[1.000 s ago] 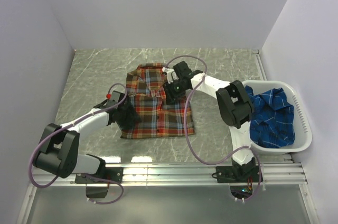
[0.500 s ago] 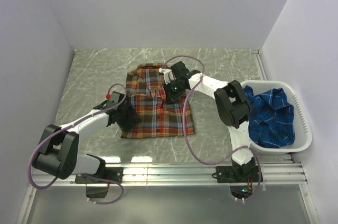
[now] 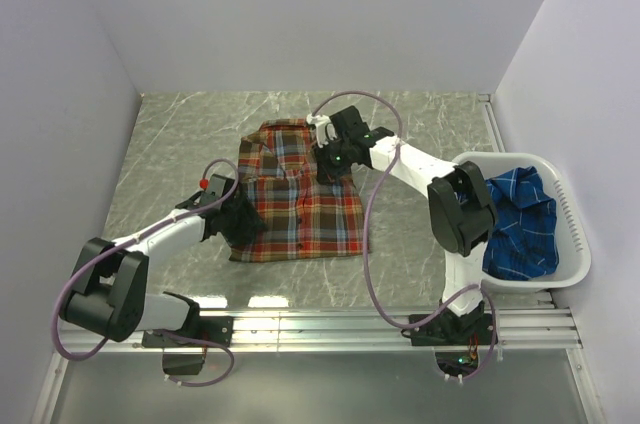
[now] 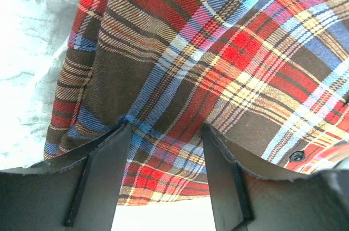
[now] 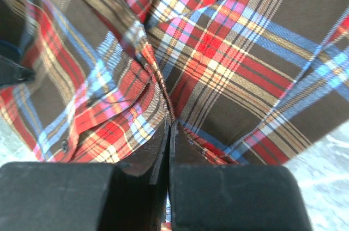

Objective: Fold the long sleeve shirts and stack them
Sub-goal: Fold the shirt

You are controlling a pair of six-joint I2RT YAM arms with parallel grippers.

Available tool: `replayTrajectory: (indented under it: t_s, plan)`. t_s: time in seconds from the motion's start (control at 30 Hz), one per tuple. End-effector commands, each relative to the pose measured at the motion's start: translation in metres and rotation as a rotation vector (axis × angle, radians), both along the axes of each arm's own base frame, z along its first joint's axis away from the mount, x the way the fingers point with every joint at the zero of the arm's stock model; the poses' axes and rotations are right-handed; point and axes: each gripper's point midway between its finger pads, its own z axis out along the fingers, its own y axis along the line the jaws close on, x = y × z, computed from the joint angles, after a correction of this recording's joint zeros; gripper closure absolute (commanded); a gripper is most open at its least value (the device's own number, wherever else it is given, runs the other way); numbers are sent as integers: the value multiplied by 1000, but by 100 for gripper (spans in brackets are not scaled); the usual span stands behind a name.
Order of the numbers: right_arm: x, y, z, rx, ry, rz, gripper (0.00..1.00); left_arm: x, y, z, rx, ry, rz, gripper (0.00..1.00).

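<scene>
A red-orange plaid long sleeve shirt [image 3: 300,209] lies flat on the marble table, collar toward the far wall. My right gripper [image 3: 331,158] sits at its upper right part, by the collar. In the right wrist view that gripper [image 5: 170,123] is shut, with a raised ridge of the plaid cloth [image 5: 245,51] pinched at its tips. My left gripper [image 3: 247,223] rests on the shirt's lower left part. Seen from the left wrist, it [image 4: 166,126] is open, both fingers down on the plaid [image 4: 218,51]. A blue plaid shirt [image 3: 520,229] lies crumpled in the basket.
A white plastic basket [image 3: 577,234] stands at the right edge of the table, beside the right arm's base. Walls close in the table on the left, back and right. A metal rail with both arm bases runs along the near edge.
My right gripper has closed onto the shirt's cloth and shifted a little toward the far wall, and its arm has swung right. The left gripper has stayed where it was.
</scene>
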Motion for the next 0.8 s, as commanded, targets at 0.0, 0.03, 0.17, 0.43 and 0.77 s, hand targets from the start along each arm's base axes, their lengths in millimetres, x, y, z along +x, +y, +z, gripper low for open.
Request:
replayTrajectory:
  t_s: [0.0, 0.03, 0.17, 0.43, 0.77]
  plan:
    - [13, -4, 22, 25, -80, -46, 100, -24, 18, -25, 75, 97, 18, 37]
    - [14, -4, 19, 23, -72, -62, 100, -26, 18, -25, 77, 101, 18, 37]
    - [22, -10, 11, 20, -50, -122, 89, -24, 20, -22, 85, 92, 27, 37]
    - [33, -15, 60, 104, -116, -270, 49, -1, 17, 23, 70, -23, 34, 29]
    - [20, -57, 62, 329, 61, -570, 58, 62, -10, 105, -23, -239, 14, 32]
